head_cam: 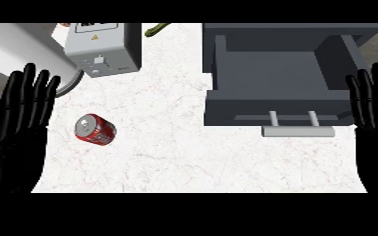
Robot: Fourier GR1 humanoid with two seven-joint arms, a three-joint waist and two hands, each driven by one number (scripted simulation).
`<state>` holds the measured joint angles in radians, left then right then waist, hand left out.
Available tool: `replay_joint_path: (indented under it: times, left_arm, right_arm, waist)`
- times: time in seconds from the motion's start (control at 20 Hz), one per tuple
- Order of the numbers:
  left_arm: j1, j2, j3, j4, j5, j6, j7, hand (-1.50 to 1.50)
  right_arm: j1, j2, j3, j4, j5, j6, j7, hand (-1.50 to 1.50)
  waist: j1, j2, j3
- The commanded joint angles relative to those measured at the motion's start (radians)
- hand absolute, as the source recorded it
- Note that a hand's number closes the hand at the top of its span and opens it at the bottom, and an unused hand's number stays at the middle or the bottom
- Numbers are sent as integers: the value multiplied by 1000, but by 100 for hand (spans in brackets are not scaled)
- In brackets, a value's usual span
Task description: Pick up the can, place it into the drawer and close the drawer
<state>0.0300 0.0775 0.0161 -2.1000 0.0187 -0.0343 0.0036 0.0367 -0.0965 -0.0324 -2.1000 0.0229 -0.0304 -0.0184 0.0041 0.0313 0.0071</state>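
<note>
Can (94, 129) stands upright on the marble counter (192, 160), left-centre of the view, top end w/ pull tab facing up.

Left hand (26, 105) shows at the left edge, fingers straight and up, released, holding nothing. Can sits just right of it and slightly below the fingertips, near but apart. Left hand is clearly nearer; judged the picking hand.

Right hand (363, 102) at the right edge, fingers straight, released, resting beside the drawer (273, 75), well apart from the can.

Drawer is pulled out, open, nothing visible inside; handle (299, 129) faces the robot. It lies to the right of the can, across bare counter.

Hard to make out: right hand cut by frame edge; grey appliance (103, 47) and a green object (156, 28) at the top only partly visible.
</note>
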Motion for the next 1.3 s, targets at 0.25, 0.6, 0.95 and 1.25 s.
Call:
replay_joint_path:
  times: [0.25, 0.6, 0.95, 1.25]
  left_arm:
    - [55, 245, 213, 58, 465, -426, -101, -150]
    - [149, 379, 375, 195, 636, -421, 213, -150]
    - [-21, 379, 393, 369, 602, -460, 218, -150]
    - [-38, 333, 350, 330, 560, -437, 276, -150]
  right_arm:
    - [-40, -3, -24, -1, -79, 31, 21, -150]
    - [38, 13, -43, 23, -62, -31, 224, -150]
    - [27, 11, -54, 12, -65, -19, 256, -150]
    - [69, 21, -56, -5, -40, -14, 230, -150]
  waist:
    - [15, -33, -10]
    - [4, -33, -7]
    - [-7, -31, -7]
    - [-7, -32, -7]
